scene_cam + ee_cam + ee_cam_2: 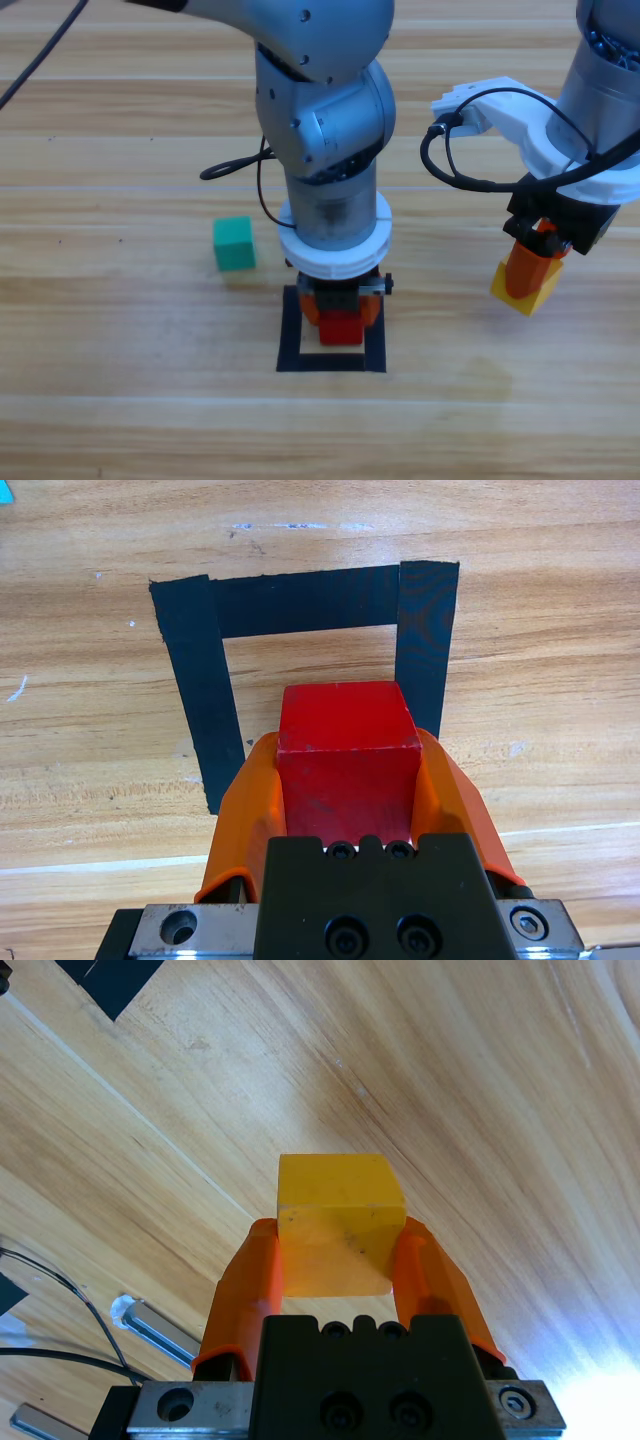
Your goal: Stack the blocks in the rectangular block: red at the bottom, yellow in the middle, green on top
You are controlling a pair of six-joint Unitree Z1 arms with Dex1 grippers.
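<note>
The red cube is inside the black tape rectangle at the table's middle, and my left gripper is shut on it from above. In the left wrist view the red cube fills the gap between the orange jaws, with the tape rectangle around it. To the right, my right gripper is shut on the yellow cube, which hangs tilted above the wood; the right wrist view shows the yellow cube pinched between the jaws. The green cube lies free on the table, left of the rectangle.
A black cable loops out from the left arm's wrist. A second cable hangs off the right wrist. Bare wood lies in front of the rectangle and along the near edge.
</note>
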